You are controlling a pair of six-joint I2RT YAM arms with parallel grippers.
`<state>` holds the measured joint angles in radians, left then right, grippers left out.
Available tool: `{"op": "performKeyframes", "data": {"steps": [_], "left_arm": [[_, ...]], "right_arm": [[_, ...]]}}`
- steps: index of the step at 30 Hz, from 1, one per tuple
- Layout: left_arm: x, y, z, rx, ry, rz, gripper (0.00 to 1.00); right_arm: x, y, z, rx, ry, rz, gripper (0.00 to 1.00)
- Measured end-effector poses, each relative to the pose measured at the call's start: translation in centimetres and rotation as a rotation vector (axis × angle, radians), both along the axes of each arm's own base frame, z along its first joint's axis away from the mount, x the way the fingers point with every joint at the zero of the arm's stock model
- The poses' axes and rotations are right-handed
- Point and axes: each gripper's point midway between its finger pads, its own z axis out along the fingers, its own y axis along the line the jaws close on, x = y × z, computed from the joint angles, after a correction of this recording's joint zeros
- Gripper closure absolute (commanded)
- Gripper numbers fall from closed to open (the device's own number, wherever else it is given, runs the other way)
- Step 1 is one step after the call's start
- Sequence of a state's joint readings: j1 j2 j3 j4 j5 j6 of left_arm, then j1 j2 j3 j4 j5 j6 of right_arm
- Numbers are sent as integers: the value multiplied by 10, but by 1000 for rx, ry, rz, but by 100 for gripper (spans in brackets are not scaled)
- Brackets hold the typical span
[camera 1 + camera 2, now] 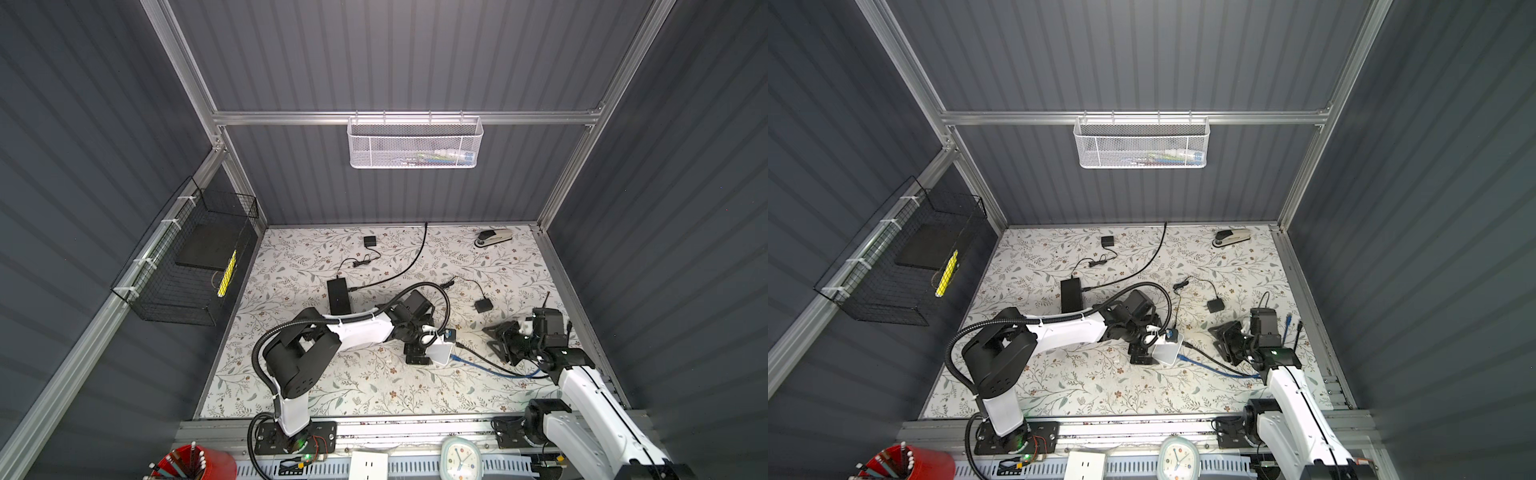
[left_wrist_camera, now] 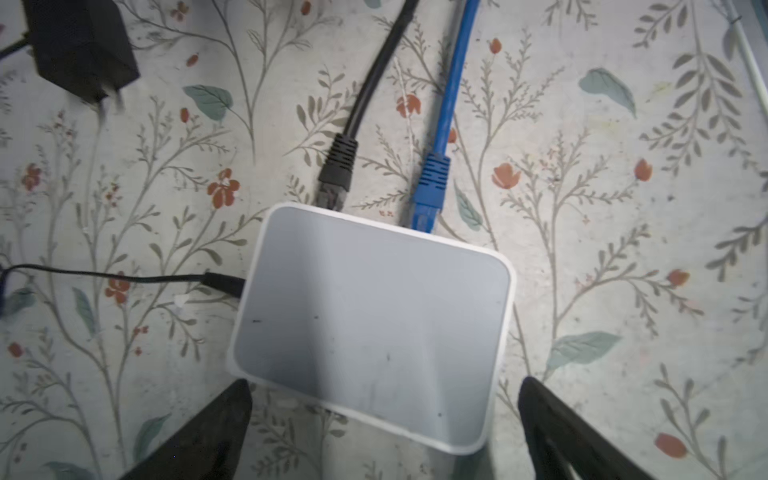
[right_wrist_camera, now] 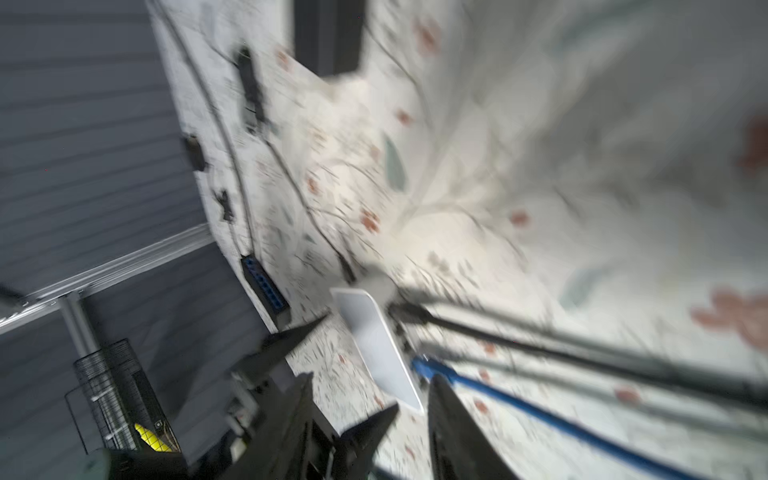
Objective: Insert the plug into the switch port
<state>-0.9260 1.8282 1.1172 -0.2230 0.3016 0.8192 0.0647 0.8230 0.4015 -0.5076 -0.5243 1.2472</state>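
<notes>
The white switch (image 2: pixel 374 324) lies flat on the floral table cover, also seen in both top views (image 1: pixel 440 352) (image 1: pixel 1167 352). A black plug (image 2: pixel 336 178) and a blue plug (image 2: pixel 430 191) sit side by side against one edge of the switch, their tips at its ports. How deep they sit cannot be told. My left gripper (image 2: pixel 384 415) hangs open over the switch's opposite end, its fingers (image 2: pixel 232 415) straddling it without touching. My right gripper (image 1: pixel 490 336) is off to the right of the switch, jaws apart and holding nothing. In its blurred wrist view the blue plug (image 3: pixel 428 368) lies just beyond one fingertip.
The blue cable (image 1: pixel 494 370) and black cable (image 1: pixel 482 357) run along the table from the switch to the right arm. A thin power lead (image 2: pixel 124 276) enters the switch's side. A black power brick (image 1: pixel 338 295), small adapters (image 1: pixel 483 306) and a stapler (image 1: pixel 494 237) lie behind.
</notes>
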Motion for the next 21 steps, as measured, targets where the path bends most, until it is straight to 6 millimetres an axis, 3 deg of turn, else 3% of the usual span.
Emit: {"op": "performKeyframes", "data": {"steps": [3,4,5,9,12,21], "left_arm": [[4,-9,11,-48,-5,-12,0],[3,-12,15,-57,3,-22,0],[3,-16,18,-64,10,-34,0],[8,-28,17,-71,21,-52,0],[8,-23,-2,-24,51,-45,0],[15,-17,-8,1,158,-34,0]], "right_arm": [[-36,6,-20,16,215,-64,47],[-43,5,-25,18,262,-98,35],[-49,2,-32,10,305,-138,2],[-51,-12,-48,-28,394,-289,1],[-46,-15,-50,-37,418,-340,1],[-35,-30,-54,-74,514,-447,3]]}}
